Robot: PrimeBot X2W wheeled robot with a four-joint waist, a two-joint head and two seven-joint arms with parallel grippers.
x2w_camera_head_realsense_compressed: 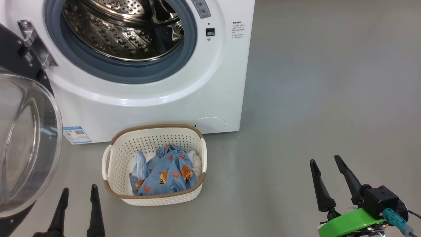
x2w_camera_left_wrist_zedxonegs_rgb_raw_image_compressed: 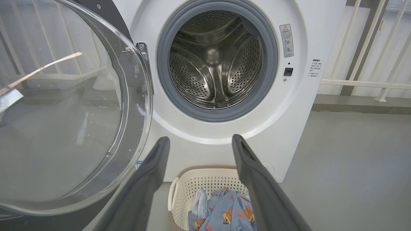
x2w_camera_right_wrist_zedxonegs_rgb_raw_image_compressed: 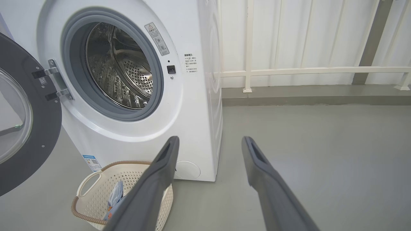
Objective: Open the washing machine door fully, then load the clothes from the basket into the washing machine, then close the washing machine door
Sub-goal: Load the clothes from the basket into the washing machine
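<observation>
one basket (x2w_camera_head_realsense_compressed: 148,143), one washing machine (x2w_camera_head_realsense_compressed: 213,98).

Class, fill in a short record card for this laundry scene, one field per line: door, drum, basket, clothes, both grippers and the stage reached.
door: swung wide open, hinged on the left of the washing machine
drum: bare steel, no clothes seen inside
basket: on the floor in front of the washing machine
clothes: blue bear-print fabric with some white, lying in the basket
left gripper: open, holding nothing
right gripper: open, holding nothing, to the right of the basket
stage: door opened, loading not yet begun
</observation>
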